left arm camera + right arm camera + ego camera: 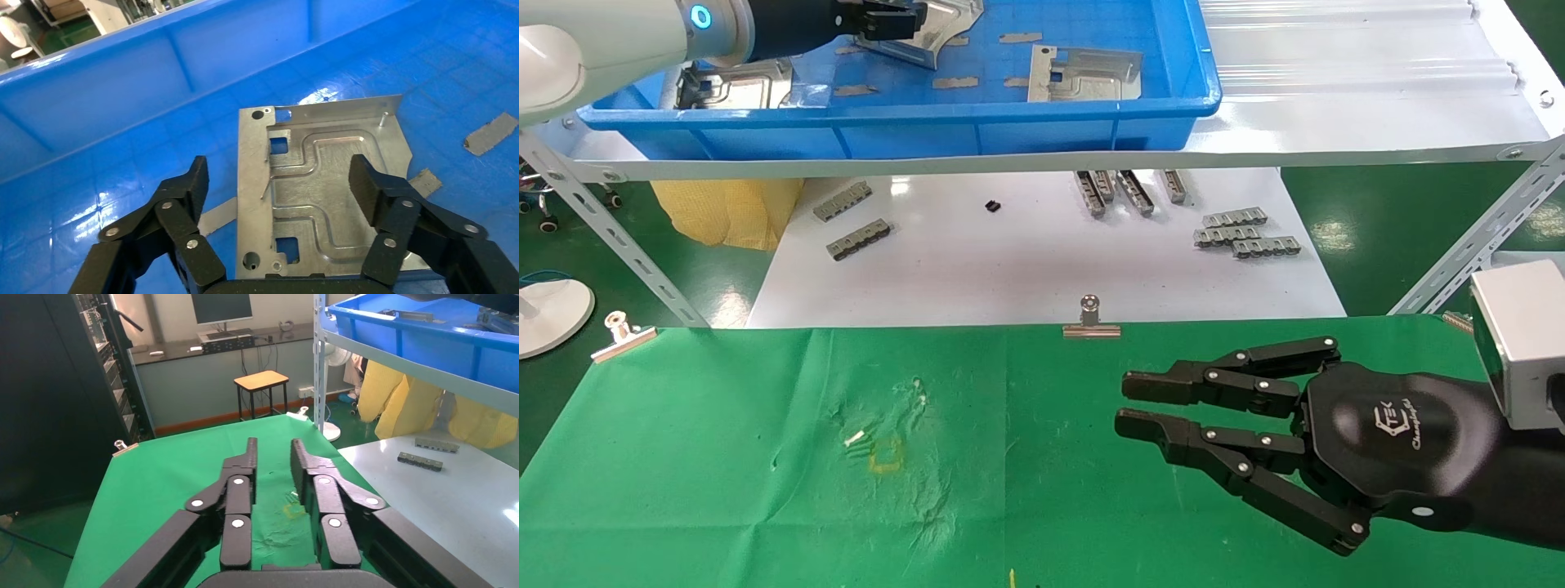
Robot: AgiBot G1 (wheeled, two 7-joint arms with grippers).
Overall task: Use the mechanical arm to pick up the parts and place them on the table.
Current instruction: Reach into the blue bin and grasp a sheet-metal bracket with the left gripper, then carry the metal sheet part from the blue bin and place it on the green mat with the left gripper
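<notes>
Three silver parts were visible in the blue tray on the upper shelf. The left gripper was inside the tray, its fingers spread wide to either side of one part, which lay flat on the tray floor between them; contact could not be confirmed. A second part lay towards the tray's right end, a third under the left arm. The right gripper hovered above the green table, fingers narrowly parted and holding nothing.
</notes>
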